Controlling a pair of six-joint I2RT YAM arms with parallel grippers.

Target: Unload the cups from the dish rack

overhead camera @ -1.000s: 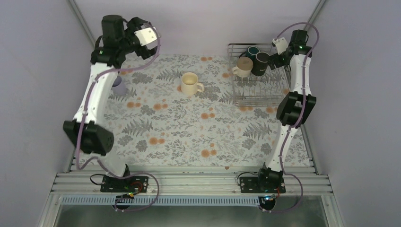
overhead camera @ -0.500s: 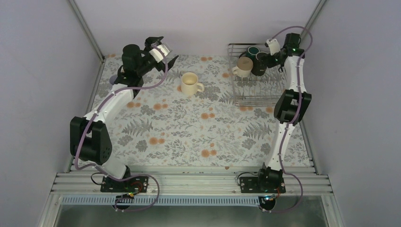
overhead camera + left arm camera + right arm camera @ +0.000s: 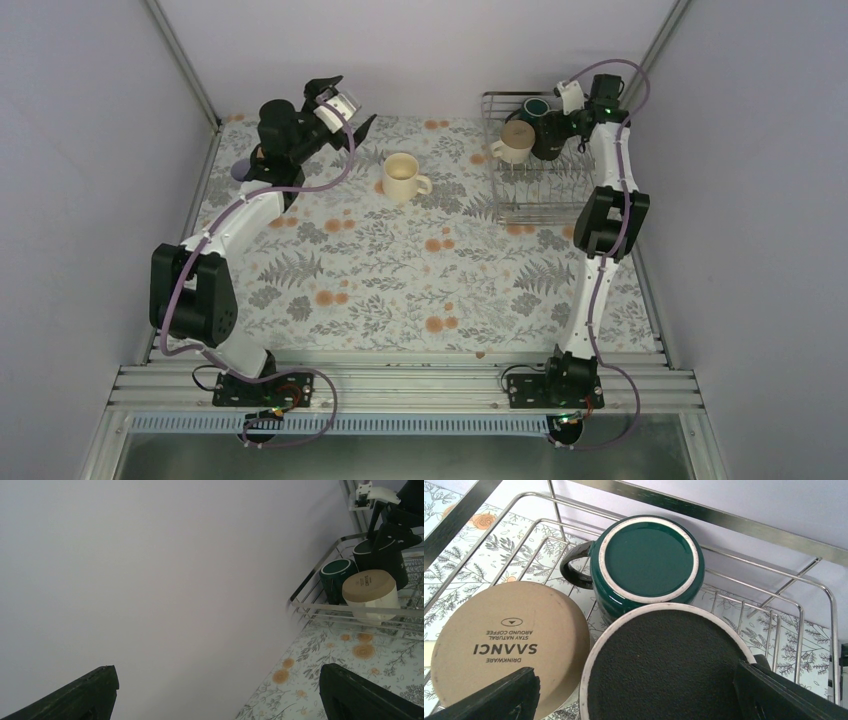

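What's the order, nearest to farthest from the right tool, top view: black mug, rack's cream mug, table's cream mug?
1. Black mug: in the rack, at the right tool.
2. Rack's cream mug: just left.
3. Table's cream mug: far left.

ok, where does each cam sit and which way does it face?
Top external: above, behind the bases, looking down on the table; both arms show whole.
Left wrist: on the left gripper, facing the back wall and dish rack; open fingers at the bottom corners.
Right wrist: on the right gripper, looking down onto upturned black mug, green mug, cream mug; fingers straddle the black one.
Shared: all three show the rack's mugs.
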